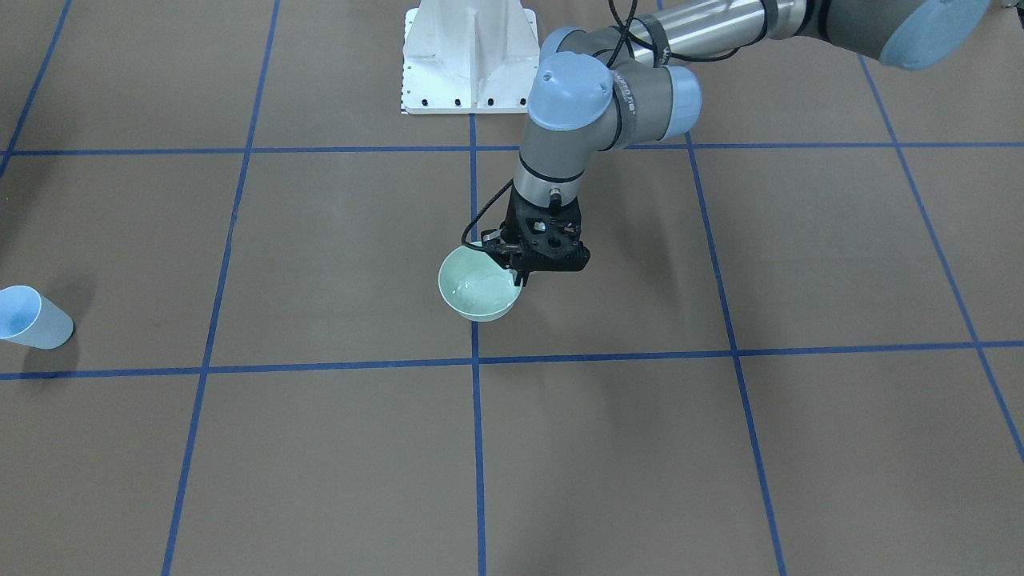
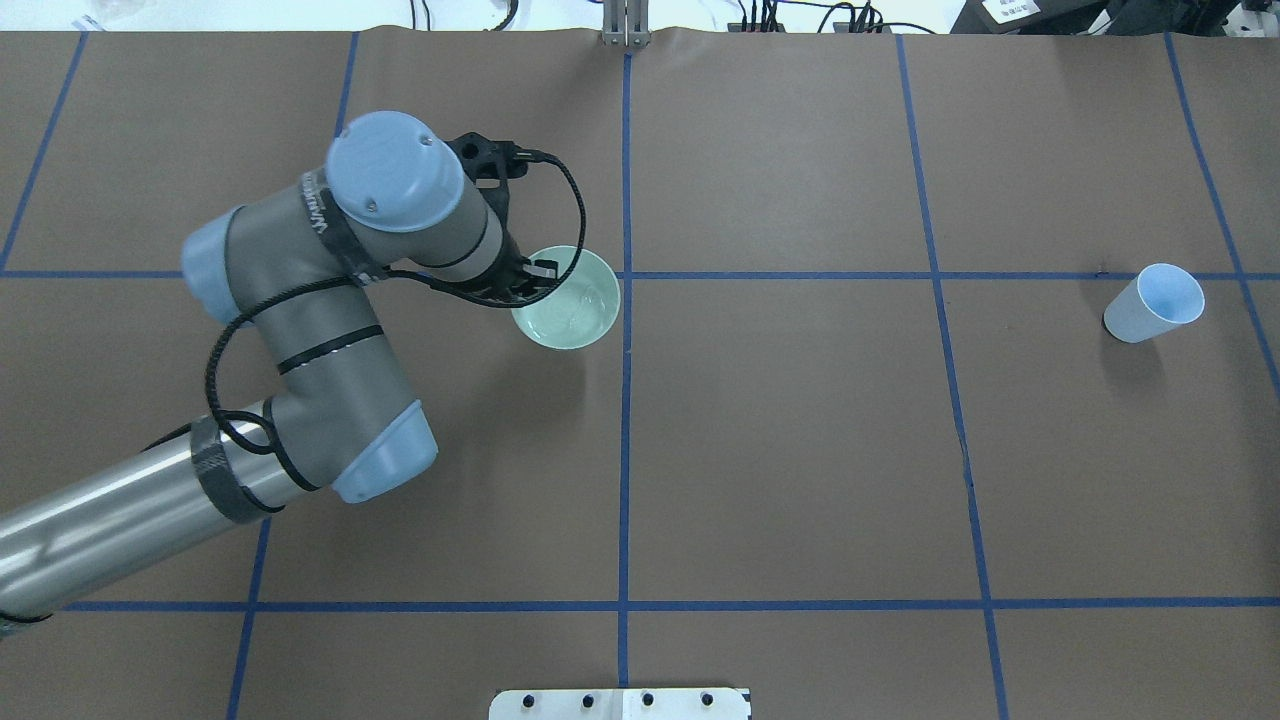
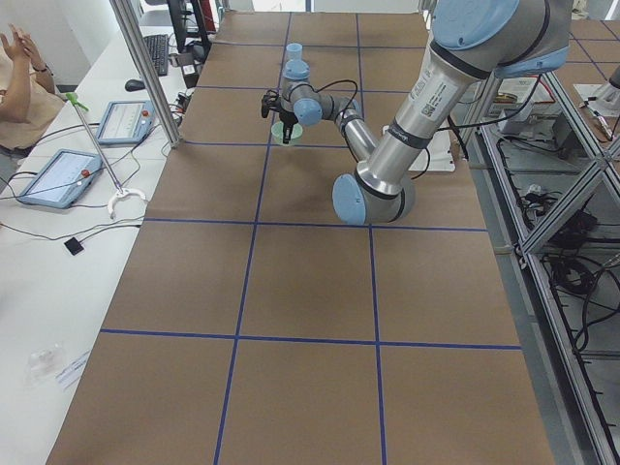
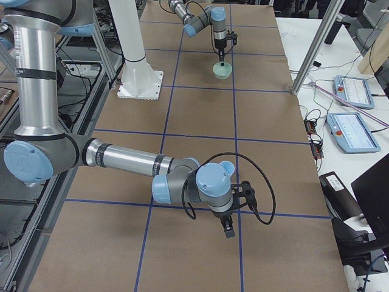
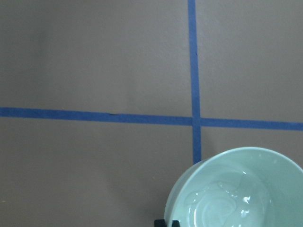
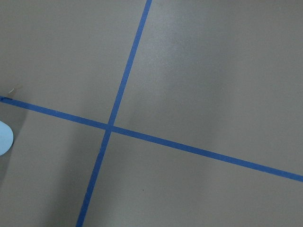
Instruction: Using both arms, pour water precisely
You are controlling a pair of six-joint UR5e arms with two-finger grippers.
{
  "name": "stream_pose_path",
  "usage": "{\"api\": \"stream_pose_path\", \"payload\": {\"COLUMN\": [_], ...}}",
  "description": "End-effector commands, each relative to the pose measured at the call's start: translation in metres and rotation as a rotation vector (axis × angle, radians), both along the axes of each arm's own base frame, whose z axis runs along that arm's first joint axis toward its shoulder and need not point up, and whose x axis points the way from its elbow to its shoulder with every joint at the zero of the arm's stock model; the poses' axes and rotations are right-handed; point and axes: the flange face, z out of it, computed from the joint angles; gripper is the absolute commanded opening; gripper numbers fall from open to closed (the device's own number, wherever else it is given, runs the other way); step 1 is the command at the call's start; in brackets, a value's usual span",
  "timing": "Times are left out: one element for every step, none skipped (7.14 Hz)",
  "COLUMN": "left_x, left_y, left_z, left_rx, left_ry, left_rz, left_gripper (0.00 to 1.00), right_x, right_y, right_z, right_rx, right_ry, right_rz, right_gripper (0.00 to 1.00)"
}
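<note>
While the left fingers (image 1: 520, 278) pinch the rim of the pale green round bowl (image 1: 480, 314), only light glints inside it, near the centre of the brown desk (image 1: 720, 448). The right fingers' (image 4: 228, 230) spread cannot be told.

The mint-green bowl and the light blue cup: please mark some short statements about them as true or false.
1. The mint-green bowl contains water. False: it is empty.
2. The left end effector grips the bowl's rim. True.
3. The light blue cup sits inside the bowl. False: it is on the table, far away toward the robot's right.
4. The bowl lies upside down. False: its opening faces up.
</note>
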Motion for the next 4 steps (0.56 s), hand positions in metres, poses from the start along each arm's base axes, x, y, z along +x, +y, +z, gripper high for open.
{"api": "stream_pose_path", "payload": {"left_x": [-0.091,-0.136,-0.173,-0.206], "left_y": [-0.005,-0.004,-0.01,-0.015], "left_z": [0.08,0.121,0.158,0.189], "left_rx": [0.06,0.096,0.122,0.151], "left_ry": [-0.056,-0.096,-0.141,-0.178], "left_rz": [0.102,0.139,0.177,0.204], "left_gripper": [0.0,0.0,0.0,0.0], "right_x": [-0.001,-0.001,-0.001,-0.001], "right_y": [0.005,0.006,0.006,0.006], "right_z": [0.005,0.006,0.007,0.007], "right_rx": [-0.013,-0.015,-0.018,-0.018], "right_ry": [-0.001,-0.002,-0.002,-0.004], "right_rz": [0.0,0.0,0.0,0.0], "right_gripper": [1.0,1.0,1.0,1.0]}}
